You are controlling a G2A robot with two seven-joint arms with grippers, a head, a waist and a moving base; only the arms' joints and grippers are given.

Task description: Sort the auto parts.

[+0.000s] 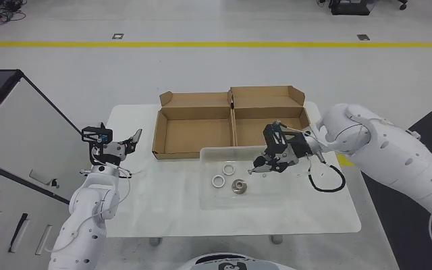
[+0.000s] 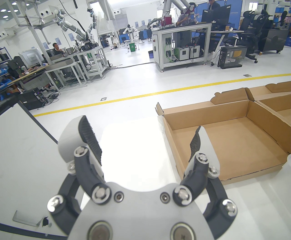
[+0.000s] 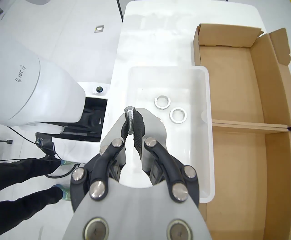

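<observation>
While your left gripper [image 2: 141,134] hangs open at mid-left of the top view, your right gripper [image 3: 133,123] sits above the white tray [image 3: 205,95]. It clamps a bolt [image 3: 130,120], with two rings [image 3: 156,102] lying in the tray nearby.

In the left wrist view a blue wall panel [image 2: 234,13] in the room behind carries white lettering, a brand name. A green bin [image 2: 132,47] there bears a white mark, too small to make out. Small blue posters [image 2: 137,23] on the far wall have print too small to read. A yellow floor line [image 1: 216,44] runs beyond the table
</observation>
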